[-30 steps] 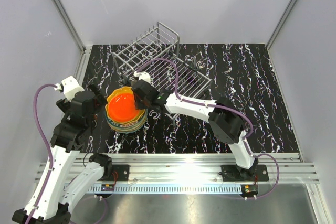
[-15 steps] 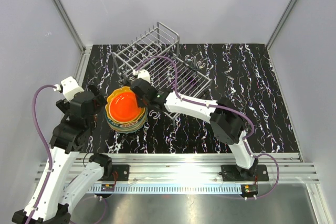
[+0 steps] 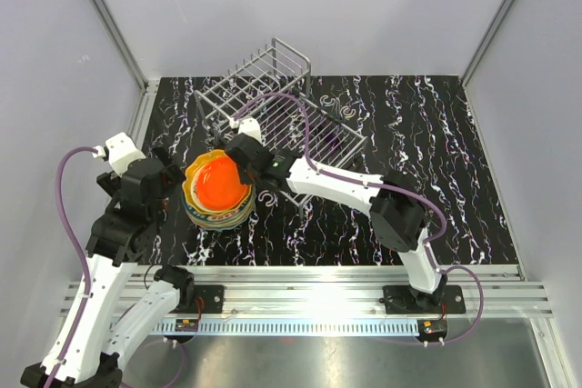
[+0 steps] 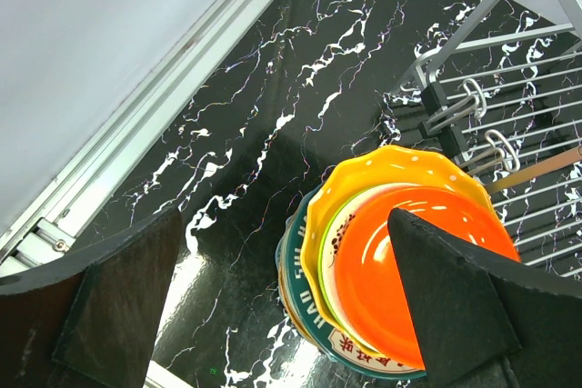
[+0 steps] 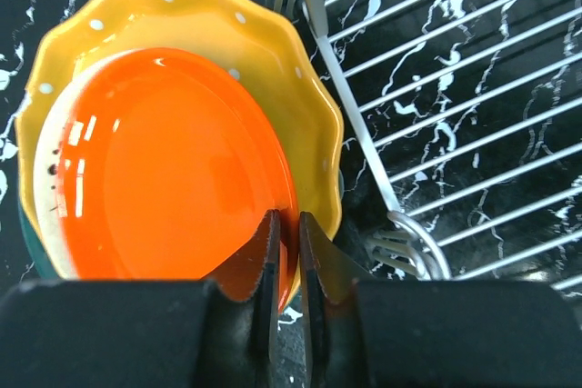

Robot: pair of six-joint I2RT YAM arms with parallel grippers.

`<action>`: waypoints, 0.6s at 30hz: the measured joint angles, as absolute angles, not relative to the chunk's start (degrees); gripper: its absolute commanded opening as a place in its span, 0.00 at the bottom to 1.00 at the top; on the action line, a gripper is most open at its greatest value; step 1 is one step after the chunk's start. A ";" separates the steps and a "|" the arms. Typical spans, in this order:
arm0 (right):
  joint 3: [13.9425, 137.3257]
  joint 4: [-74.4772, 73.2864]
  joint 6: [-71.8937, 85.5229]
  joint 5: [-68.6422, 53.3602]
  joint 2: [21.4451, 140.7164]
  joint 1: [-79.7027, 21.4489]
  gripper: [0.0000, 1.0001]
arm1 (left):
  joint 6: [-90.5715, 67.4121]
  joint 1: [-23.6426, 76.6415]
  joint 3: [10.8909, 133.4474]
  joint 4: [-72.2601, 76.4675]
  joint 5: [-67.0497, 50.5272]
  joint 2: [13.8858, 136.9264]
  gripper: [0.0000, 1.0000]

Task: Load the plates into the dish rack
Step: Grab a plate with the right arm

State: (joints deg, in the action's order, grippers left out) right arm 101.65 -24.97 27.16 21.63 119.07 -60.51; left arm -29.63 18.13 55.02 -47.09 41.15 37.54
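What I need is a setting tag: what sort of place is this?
Probably a lab robot cell, not a kitchen: plain grey walls, aluminium base rail, dish rack on black marbled tabletop.

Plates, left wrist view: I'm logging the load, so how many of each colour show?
orange plate: 1
yellow dotted plate: 1
white flowered plate: 1
teal plate: 1
Total: 4 visible; others may hide below.

A robot test booth in a lab is shown. Plain pale walls [image 3: 300,6] are held by metal posts [image 3: 109,20]. The left arm [image 3: 114,243] and right arm [image 3: 332,184] are bolted to a metal rail [image 3: 309,297], and purple cables [image 3: 61,184] are hung from them. Beyond the left fingers [image 4: 118,306], a black marbled mat [image 4: 273,106] is met by a bare wall and a metal strip [image 4: 173,93].
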 measured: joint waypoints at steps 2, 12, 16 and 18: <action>101.30 -25.19 26.76 21.98 117.73 -60.51 0.01 | -29.63 18.13 55.02 -47.09 41.15 37.54 0.99; 98.17 -23.83 26.30 21.56 112.66 -60.49 0.00 | -29.63 18.13 55.02 -47.09 41.17 37.45 0.99; 97.49 -23.35 26.33 21.45 112.66 -60.49 0.00 | -29.63 18.13 55.02 -47.09 41.17 37.43 0.99; 97.12 -23.00 26.33 21.45 112.51 -60.49 0.00 | -29.63 18.13 55.02 -47.09 41.17 37.43 0.99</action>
